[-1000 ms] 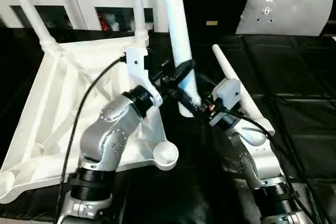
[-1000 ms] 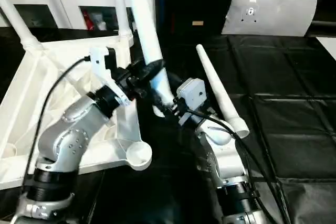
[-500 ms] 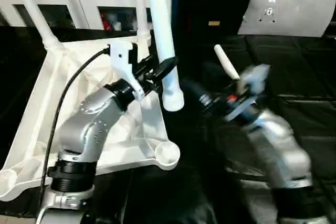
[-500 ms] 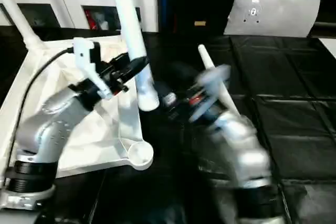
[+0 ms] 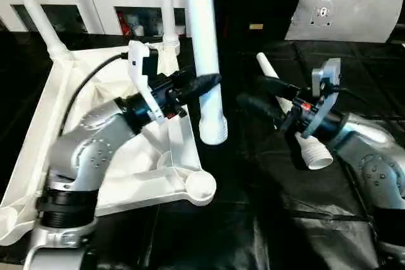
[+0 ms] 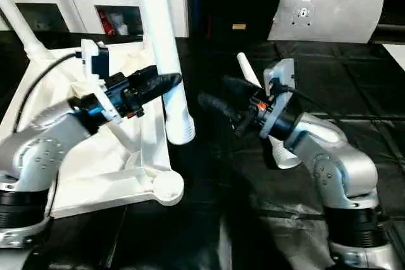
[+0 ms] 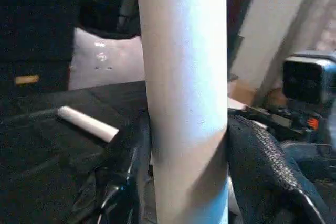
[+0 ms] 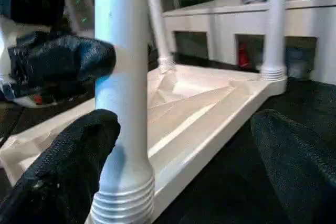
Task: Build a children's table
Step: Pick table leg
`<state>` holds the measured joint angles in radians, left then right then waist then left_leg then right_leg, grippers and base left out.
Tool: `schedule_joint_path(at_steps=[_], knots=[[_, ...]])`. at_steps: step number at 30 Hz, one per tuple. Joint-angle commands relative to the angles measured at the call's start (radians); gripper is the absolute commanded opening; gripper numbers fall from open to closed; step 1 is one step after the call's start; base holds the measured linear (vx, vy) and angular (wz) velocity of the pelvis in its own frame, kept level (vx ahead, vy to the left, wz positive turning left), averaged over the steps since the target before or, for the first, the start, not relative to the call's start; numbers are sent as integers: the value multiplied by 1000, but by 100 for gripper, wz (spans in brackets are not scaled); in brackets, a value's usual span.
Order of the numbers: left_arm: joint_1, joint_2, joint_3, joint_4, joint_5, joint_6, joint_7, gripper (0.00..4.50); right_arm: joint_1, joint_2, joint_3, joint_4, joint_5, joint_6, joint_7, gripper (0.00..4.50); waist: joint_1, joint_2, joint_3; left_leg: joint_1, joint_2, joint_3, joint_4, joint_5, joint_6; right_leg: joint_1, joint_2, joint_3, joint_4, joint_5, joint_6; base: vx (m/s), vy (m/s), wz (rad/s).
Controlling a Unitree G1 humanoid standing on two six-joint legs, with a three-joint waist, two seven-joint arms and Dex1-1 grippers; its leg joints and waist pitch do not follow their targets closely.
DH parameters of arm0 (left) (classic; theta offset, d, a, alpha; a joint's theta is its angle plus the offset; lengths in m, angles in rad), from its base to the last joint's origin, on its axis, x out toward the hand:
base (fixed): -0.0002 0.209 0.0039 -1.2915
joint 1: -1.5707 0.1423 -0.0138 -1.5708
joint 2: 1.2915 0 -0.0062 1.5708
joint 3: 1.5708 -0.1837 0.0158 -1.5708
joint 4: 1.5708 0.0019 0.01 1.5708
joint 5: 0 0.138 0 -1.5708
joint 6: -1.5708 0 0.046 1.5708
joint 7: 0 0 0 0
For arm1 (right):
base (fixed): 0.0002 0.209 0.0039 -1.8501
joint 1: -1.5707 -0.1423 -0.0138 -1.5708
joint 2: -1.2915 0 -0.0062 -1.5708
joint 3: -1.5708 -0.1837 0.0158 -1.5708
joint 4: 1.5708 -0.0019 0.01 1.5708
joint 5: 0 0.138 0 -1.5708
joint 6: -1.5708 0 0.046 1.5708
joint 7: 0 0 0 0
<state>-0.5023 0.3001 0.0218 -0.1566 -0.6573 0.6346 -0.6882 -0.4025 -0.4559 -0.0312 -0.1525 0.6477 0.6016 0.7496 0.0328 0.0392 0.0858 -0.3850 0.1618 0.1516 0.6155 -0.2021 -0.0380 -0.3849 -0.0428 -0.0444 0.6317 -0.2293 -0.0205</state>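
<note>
Now left fingers [image 5: 204, 82] clamp upright leg [image 5: 205, 61], right fingers [image 6: 218, 104] apart nearby

Between the upright leg [image 5: 206, 55] clamped in our left hand [image 5: 204, 82] and our spread right hand [image 5: 266, 96] we see open black table [image 5: 247, 175] (the loose leg [image 5: 292, 118] lies behind that hand), while the tabletop's empty corner socket [image 5: 199, 185] sits unobstructed just below the held leg's ribbed end.
</note>
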Motion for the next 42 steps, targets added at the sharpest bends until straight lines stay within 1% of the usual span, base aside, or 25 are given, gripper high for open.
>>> schedule_joint_path(at_steps=[1,2,3,4,7,8,9,12,15,19,20,21,23,24,25,26,28,29,32,33,34,35,39,40,42], knots=[[-21,7,-8,-33,-20,12,-18,188,-19,-14,10,-29,8,22,15,450,1,-11,-58,11,58,-14,-70,-36,73,51,-91,54,-75,-28,-238,0,0,0],[-25,6,-8,-33,-21,15,-15,188,-24,-18,12,-31,12,32,25,450,1,-11,-58,11,59,-14,-71,-35,73,52,-90,53,-75,-22,-242,0,0,0],[-31,10,-16,-33,-10,9,-19,188,-29,-32,30,-38,12,45,52,450,1,-11,-57,10,57,-13,-70,-37,74,52,-90,53,-75,-20,-244,0,0,0],[-33,16,-28,-35,5,-2,-25,188,-31,-43,47,-43,8,53,70,450,2,-12,-58,12,57,-14,-69,-37,76,54,-90,53,-76,-20,-243,0,0,0],[-35,25,-58,-41,46,-33,-35,188,-35,-51,75,-46,-5,68,73,450,3,-12,-57,11,61,-14,-71,-36,81,54,-93,54,-76,-23,-237,0,0,0],[-36,25,-70,-46,64,-51,-36,188,-38,-52,91,-41,-19,81,62,450,1,-13,-56,11,61,-15,-72,-33,79,53,-92,54,-77,-24,-236,0,0,0],[-36,25,-71,-46,66,-53,-36,188,-39,-52,93,-40,-21,82,61,450,1,-12,-56,12,62,-14,-72,-33,76,53,-92,54,-76,-24,-238,0,0,0],[-36,40,-108,-58,114,-82,-41,188,-47,-49,119,-20,-45,101,48,450,1,-14,-56,11,61,-14,-73,-39,66,54,-93,55,-77,-30,-238,0,0,0],[-35,37,-119,-68,123,-88,-36,188,-56,-43,133,-15,-44,127,43,450,0,-14,-55,11,61,-13,-73,-40,60,54,-93,56,-77,-30,-238,0,0,0],[-27,31,-131,-88,126,-100,-42,188,-67,-26,147,-1,-51,148,30,450,-1,-15,-55,12,61,-13,-74,-34,59,54,-93,56,-75,-8,-249,0,0,0],[-23,33,-136,-92,129,-105,-44,188,-70,-19,147,6,-52,151,25,432,0,-14,-55,13,63,-13,-74,-39,57,53,-94,55,-76,-15,-251,0,0,0],[-22,33,-138,-94,131,-107,-45,188,-71,-17,147,8,-52,153,23,421,-1,-17,-54,12,62,-12,-74,-39,57,54,-93,56,-76,-16,-249,0,0,0],[-13,28,-144,-104,130,-112,-45,188,-79,0,142,25,-47,163,11,411,-1,-16,-55,13,63,-12,-74,-33,53,53,-93,57,-73,-11,-249,0,0,0],[-10,26,-147,-108,130,-111,-44,188,-80,4,140,28,-45,164,10,401,-1,-18,-55,13,63,-11,-74,-32,53,53,-93,57,-74,-7,-250,0,0,0],[-7,25,-150,-112,131,-110,-44,188,-81,7,138,30,-42,164,10,388,0,-17,-55,13,63,-11,-74,-29,51,54,-94,57,-72,4,-254,0,0,0],[-4,24,-153,-115,133,-111,-45,188,-82,9,137,32,-39,162,12,376,-1,-19,-55,13,63,-11,-74,-26,50,54,-93,57,-71,14,-255,0,0,0],[0,23,-156,-116,136,-114,-46,188,-84,12,135,33,-34,162,15,357,-1,-19,-55,13,64,-12,-74,-20,51,55,-93,57,-69,33,-258,0,0,0],[1,22,-158,-116,137,-115,-46,188,-85,14,133,34,-32,162,16,357,-1,-19,-55,14,64,-11,-74,-19,52,55,-93,57,-69,41,-259,0,0,0],[4,21,-161,-115,140,-118,-44,188,-88,15,132,35,-30,165,21,323,0,-20,-54,14,63,-10,-73,-23,54,55,-94,58,-69,39,-260,0,0,0],[5,21,-161,-115,140,-118,-44,188,-88,16,131,35,-30,165,22,323,0,-21,-54,14,63,-10,-73,-24,54,55,-93,58,-70,37,-260,0,0,0],[5,21,-163,-115,141,-120,-44,188,-89,17,130,33,-29,167,23,300,0,-21,-54,14,63,-10,-73,-22,53,56,-94,58,-69,35,-259,0,0,0],[7,19,-165,-114,144,-121,-43,188,-89,19,126,32,-27,169,26,290,-1,-21,-54,14,63,-10,-74,-24,52,55,-93,58,-70,31,-259,0,0,0],[10,17,-172,-111,157,-127,-42,188,-89,23,119,23,-13,169,33,271,0,-21,-55,14,63,-10,-73,-18,57,56,-94,58,-69,42,-259,0,0,0],[10,14,-172,-107,166,-133,-35,188,-88,21,120,17,-10,167,39,246,0,-21,-55,13,63,-10,-72,-15,58,56,-93,58,-68,44,-259,0,0,0],[8,9,-171,-101,174,-139,-24,188,-84,16,126,9,-14,160,48,240,0,-21,-55,14,64,-10,-72,-16,60,56,-93,58,-68,52,-261,0,0,0]])
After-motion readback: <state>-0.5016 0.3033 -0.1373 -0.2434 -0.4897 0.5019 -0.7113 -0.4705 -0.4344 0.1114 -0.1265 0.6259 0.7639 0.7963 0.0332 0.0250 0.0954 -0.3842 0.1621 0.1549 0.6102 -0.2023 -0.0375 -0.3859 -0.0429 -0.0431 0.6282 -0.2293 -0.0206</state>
